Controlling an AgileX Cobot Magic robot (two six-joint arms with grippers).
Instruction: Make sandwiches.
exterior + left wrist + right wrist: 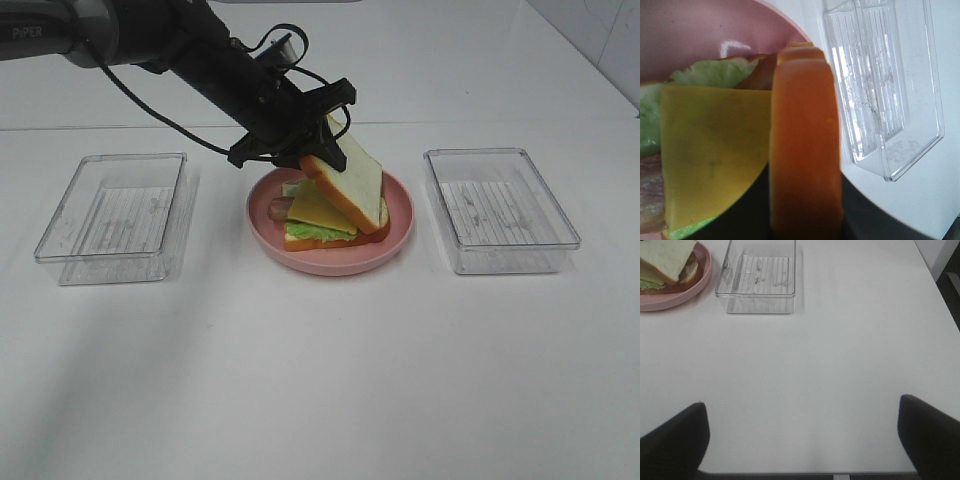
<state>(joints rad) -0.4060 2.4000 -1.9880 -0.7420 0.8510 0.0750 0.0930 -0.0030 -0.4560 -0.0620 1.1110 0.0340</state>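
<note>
- My left fingers (pixel 322 140) pinch the top bread slice (pixel 345 180), tilted over the stack; my right fingers (pixel 802 437) hang spread above bare table (pixel 320 380).
- To finish cleanly, I judge the slice must level out and square with the bottom bread before the pinch lets go.
- The sandwich (pixel 330 215) sits on the pink plate (pixel 400 240), mid-table between two clear trays: green lettuce (pixel 305 233), yellow cheese (pixel 315 208), brown meat peeking at nine o'clock.

Bright, even light with soft shadows; the left wrist close-up is blurred, the table (pixel 320 380) glare-white.
</note>
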